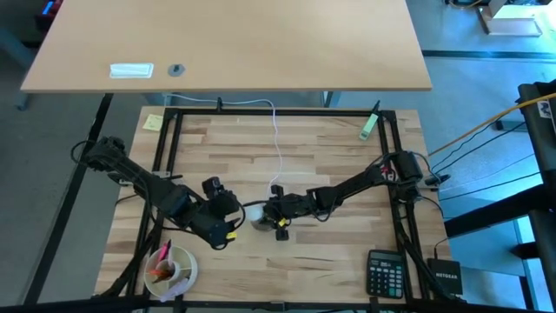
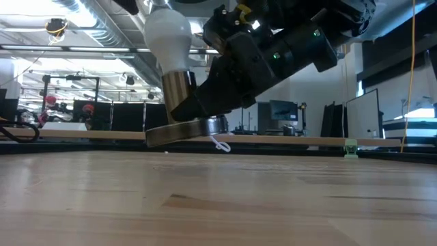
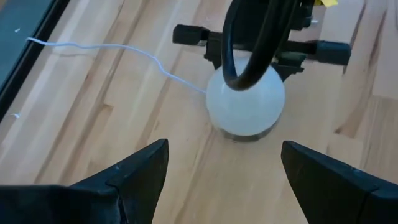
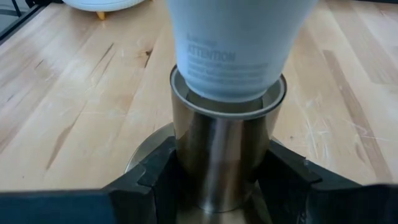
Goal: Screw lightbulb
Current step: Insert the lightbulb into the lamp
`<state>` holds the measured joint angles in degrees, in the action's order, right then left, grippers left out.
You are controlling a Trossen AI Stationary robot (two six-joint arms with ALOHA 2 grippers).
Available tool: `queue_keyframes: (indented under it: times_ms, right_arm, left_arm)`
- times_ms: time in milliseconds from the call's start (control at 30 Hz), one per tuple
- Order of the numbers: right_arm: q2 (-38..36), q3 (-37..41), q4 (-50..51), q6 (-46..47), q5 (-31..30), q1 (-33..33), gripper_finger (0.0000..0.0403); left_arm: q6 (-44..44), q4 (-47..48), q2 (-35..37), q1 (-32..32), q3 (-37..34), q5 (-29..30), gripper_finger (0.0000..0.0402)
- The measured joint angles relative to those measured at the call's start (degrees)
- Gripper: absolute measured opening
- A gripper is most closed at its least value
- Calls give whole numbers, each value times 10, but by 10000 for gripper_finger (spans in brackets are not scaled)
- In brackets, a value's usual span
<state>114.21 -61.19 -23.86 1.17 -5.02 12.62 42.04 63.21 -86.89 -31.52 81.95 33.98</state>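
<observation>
Your lightbulb (image 2: 166, 34) already sits in the metal socket (image 4: 224, 155) at centre frame, right gripper (image 4: 222, 180) pinching that socket, left gripper (image 3: 224, 168) spread; final tightening likely remains.

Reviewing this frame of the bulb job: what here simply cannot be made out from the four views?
- Lightbulb screw base: hidden inside the metal socket in all views, so how far it is threaded cannot be told.
- Bulb globe: cut off by the top edge in the right wrist view.
- High view: bulb and socket too small, crowded by both arms.
- Left gripper: jaws open, short of the bulb.
- Right gripper: jaws clamp the socket.
</observation>
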Motion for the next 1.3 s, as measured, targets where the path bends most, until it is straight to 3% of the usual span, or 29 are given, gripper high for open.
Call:
queue_keyframes:
  times_ms: [500, 1100, 1300]
  right_arm:
    - [0, 0, 1, 0, 0, 0, 178]
    - [0, 0, 1, 0, 10, 0, 178]
    - [0, 0, 0, 1, 10, 0, 178]
  left_arm:
    - [-32, -26, 3, 2, 0, -20, 300]
    - [-34, 8, 3, -5, 0, -4, 300]
    - [-14, -28, 40, -13, -59, -3, 300]
